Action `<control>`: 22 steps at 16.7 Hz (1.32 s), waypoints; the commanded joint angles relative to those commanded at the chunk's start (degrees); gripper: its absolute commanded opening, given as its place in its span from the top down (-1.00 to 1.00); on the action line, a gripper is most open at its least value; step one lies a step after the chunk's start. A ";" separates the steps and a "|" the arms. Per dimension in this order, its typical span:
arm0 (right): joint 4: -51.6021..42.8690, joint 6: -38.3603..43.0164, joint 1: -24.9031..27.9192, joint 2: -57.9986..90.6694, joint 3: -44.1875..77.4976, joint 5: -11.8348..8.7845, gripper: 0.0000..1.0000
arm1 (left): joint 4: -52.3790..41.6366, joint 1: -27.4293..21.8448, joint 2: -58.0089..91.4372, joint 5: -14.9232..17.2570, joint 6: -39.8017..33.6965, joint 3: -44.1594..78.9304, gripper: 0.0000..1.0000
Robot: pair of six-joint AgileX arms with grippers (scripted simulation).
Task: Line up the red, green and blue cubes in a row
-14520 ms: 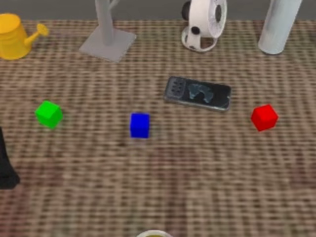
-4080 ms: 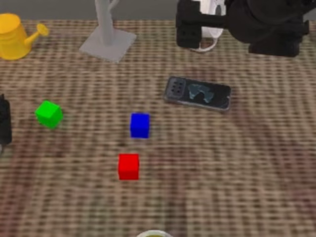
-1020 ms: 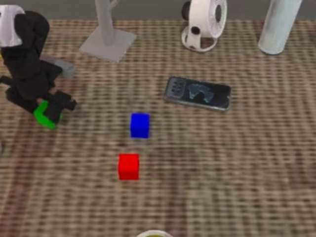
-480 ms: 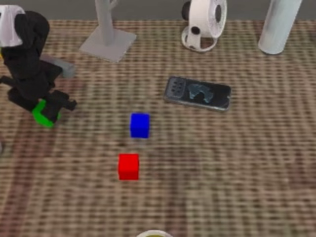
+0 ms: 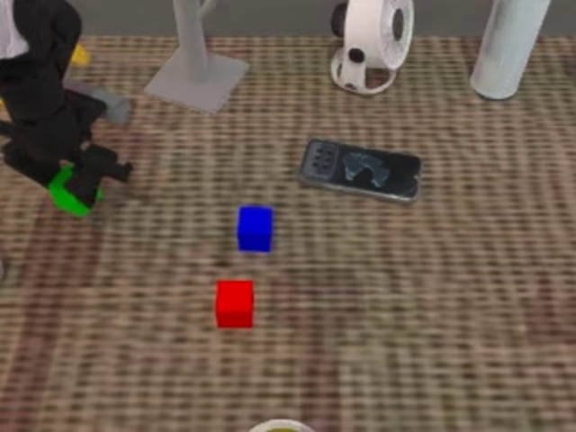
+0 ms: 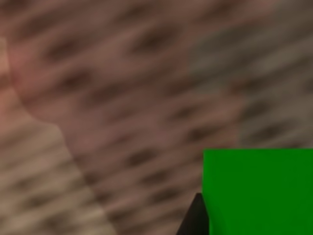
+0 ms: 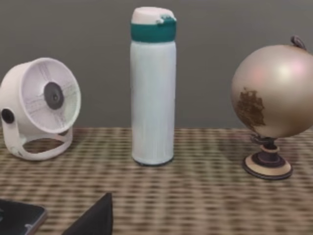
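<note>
My left gripper [image 5: 74,187] is at the table's left side, shut on the green cube [image 5: 65,192], which shows below the black arm. In the left wrist view the green cube [image 6: 259,191] sits against a dark fingertip [image 6: 198,221], with the woven mat farther off beneath it. The blue cube [image 5: 255,228] rests near the middle of the mat. The red cube [image 5: 235,303] lies just in front of it, slightly to the left. My right arm is out of the top view, and its wrist view faces the table's back.
A dark phone [image 5: 360,169] lies right of and behind the blue cube. Along the back stand a grey stand [image 5: 196,76], a white fan [image 5: 369,45] and a white bottle [image 5: 508,45]. A globe [image 7: 276,93] stands beside the bottle. A round rim [image 5: 281,426] pokes in at the front edge.
My left gripper has closed on the green cube and carried it a little up and to the left. The blue and red cubes have stayed put.
</note>
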 joint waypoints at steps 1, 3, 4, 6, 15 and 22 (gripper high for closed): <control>0.00 0.00 0.00 0.00 0.00 0.00 -1.00 | -2.43 0.19 -0.70 -0.02 -0.04 1.44 1.00; 0.00 0.00 0.00 0.00 0.00 0.00 -1.00 | -5.81 0.49 -1.99 -0.08 -0.11 3.78 1.00; 0.00 0.00 0.00 0.00 0.00 0.00 -1.00 | -6.58 0.57 -2.44 -0.09 -0.13 4.38 1.00; 0.00 0.00 0.00 0.00 0.00 0.00 -1.00 | -6.75 0.58 -2.56 -0.10 -0.13 4.50 1.00; 0.00 0.00 0.00 0.00 0.00 0.00 -1.00 | -7.45 -8.09 -2.42 -0.27 -12.48 4.96 1.00; 0.00 0.00 0.00 0.00 0.00 0.00 -1.00 | -9.07 -26.39 -3.59 -0.63 -44.30 4.41 1.00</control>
